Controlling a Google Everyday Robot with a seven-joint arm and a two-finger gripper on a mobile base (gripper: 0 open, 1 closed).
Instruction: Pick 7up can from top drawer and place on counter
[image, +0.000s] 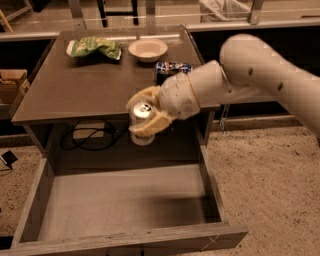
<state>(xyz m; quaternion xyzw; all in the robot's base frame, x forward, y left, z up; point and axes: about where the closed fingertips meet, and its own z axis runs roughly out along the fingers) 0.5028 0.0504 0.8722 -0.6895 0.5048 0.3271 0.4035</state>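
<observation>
Clearly, in the camera view the gripper (144, 114) is pinching the 7up can (142, 138) between its tan fingers (154, 125). It is holding the can upright in the air just off the front edge of the counter (85, 90), a little right of that edge's middle and over the open top drawer (125, 200).

By the look of it, the carry to the counter is under way. Doing it well is meaning lifting the can's base clear of the front edge before moving inward. It is also meaning aiming for the bare stretch behind that edge, left of the dark blue can (172, 66) and well short of the bowl (147, 49) and green bag (95, 47) along the back edge, and letting go only once the base is sitting flat.

The fingers are covering much of the can's side, so its markings are hardly showing. Whether its base is already riding above counter level is hard to judge. The arm (260, 70) is hiding the front right corner and running out of view.
</observation>
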